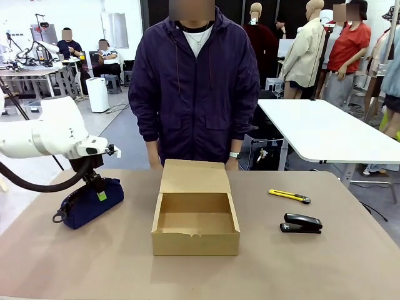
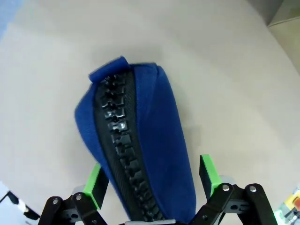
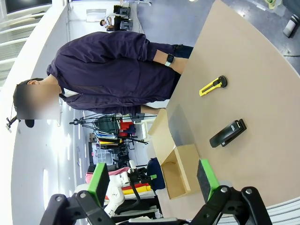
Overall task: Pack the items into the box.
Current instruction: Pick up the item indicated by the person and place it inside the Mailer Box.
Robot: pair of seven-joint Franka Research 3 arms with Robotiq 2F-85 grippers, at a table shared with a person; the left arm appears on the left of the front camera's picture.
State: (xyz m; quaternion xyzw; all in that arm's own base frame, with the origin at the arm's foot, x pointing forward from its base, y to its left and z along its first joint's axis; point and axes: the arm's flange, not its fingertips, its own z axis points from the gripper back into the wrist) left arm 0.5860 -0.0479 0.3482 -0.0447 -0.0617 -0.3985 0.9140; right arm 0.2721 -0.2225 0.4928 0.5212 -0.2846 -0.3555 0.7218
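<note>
dark navy zippered pouch (image 1: 90,203) lies left of the open brown cardboard box (image 1: 195,240). left gripper (image 2: 151,171) straddles it, jaws wide, not yet pinching; a shallow pinch could let the soft cloth slip. right gripper (image 3: 152,180) gapes, empty. one pouch, one yellow utility knife (image 1: 289,196), one black stapler (image 1: 301,223), one box.

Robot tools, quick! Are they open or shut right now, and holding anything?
Left tool: open, straddling the dark navy zippered fabric pouch, not clamped yet.
Right tool: open, empty.
</note>
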